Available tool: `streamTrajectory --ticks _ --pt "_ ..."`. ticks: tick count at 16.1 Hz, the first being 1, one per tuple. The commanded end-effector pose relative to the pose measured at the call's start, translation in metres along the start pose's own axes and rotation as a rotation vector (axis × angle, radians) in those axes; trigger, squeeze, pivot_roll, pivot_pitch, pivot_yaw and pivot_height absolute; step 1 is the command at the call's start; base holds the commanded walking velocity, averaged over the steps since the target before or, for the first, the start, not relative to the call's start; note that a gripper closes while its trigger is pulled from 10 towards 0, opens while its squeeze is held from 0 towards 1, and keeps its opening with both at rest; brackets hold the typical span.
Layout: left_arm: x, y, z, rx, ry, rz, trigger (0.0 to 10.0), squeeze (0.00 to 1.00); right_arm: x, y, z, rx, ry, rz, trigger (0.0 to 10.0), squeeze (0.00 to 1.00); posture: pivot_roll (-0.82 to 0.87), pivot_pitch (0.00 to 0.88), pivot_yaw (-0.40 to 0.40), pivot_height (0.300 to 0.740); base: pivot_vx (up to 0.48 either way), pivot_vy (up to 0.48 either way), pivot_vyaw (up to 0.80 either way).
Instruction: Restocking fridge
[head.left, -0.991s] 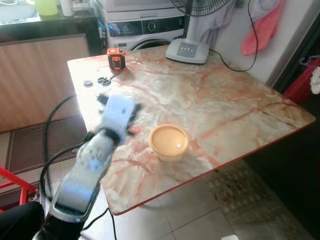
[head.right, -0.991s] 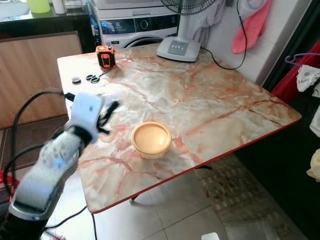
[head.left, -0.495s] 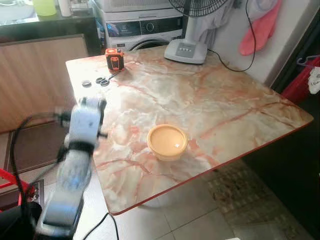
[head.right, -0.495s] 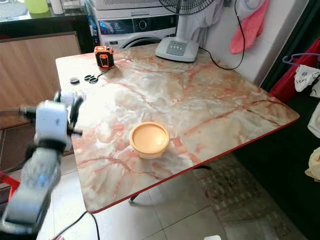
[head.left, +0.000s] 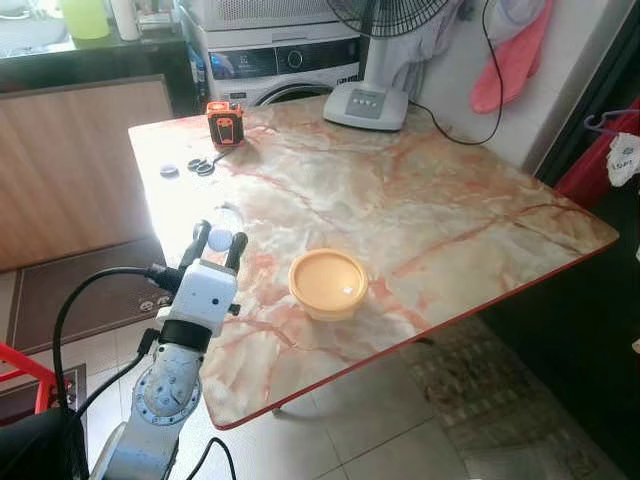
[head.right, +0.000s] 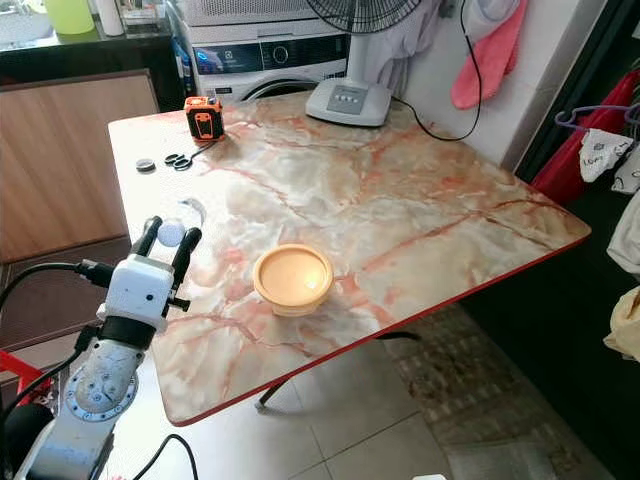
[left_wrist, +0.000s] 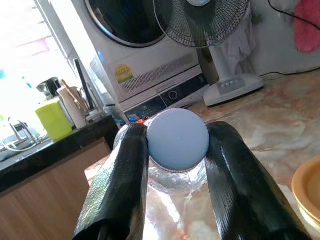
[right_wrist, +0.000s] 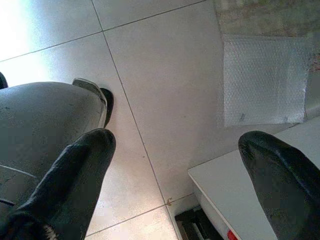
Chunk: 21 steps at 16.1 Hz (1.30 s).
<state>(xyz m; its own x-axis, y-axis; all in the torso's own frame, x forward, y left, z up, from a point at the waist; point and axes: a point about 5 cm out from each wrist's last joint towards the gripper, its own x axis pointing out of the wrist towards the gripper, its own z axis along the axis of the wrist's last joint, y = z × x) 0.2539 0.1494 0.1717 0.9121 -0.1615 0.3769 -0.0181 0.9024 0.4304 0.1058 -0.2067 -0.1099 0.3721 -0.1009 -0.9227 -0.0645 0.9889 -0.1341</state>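
Note:
My left gripper (head.left: 221, 234) is at the table's left edge, shut on a clear plastic bottle with a pale blue cap (left_wrist: 177, 140). Both black fingers (left_wrist: 120, 180) press the bottle's neck just under the cap. I cannot tell whether the bottle's base rests on the marble table (head.left: 430, 200). A round yellow lidded container (head.left: 328, 283) sits on the table a short way to the right of the gripper, apart from it. My right gripper (right_wrist: 177, 145) hangs low over the tiled floor, open, with nothing between its fingers.
An orange and black device (head.left: 224, 123) and small dark items (head.left: 200, 166) lie at the table's far left corner. A fan base (head.left: 365, 103) stands at the back, a washing machine (head.left: 285, 55) behind it. A bubble-wrap sheet (right_wrist: 265, 80) and a white box (right_wrist: 235, 195) are on the floor.
My left arm swung out to the left past the table edge, then came back towards it; it is now sharp but moving slowly. The yellow container has stayed put.

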Motion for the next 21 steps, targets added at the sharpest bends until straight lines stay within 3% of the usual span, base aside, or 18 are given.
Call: streamTrajectory --ticks 1,5,21 --pt "0.0044 0.0019 0.0055 0.011 -0.039 0.011 10.0 0.00 -0.0003 0.0048 -0.0042 0.013 0.012 0.012 10.0 0.00 0.04 0.000 -0.058 0.722 0.000 0.000 0.00" --pt "0.0070 0.0041 0.0066 0.024 -0.051 0.022 10.0 0.00 -0.0002 0.0051 -0.0029 0.032 0.004 0.009 10.0 0.00 0.04 0.000 -0.051 0.722 0.000 0.000 0.00" --pt "0.0071 -0.0034 0.0012 -0.003 -0.012 -0.029 10.0 0.00 0.0001 0.0048 -0.0014 0.032 0.005 0.013 10.0 0.00 0.04 0.000 -0.044 0.722 -0.298 0.000 0.00"
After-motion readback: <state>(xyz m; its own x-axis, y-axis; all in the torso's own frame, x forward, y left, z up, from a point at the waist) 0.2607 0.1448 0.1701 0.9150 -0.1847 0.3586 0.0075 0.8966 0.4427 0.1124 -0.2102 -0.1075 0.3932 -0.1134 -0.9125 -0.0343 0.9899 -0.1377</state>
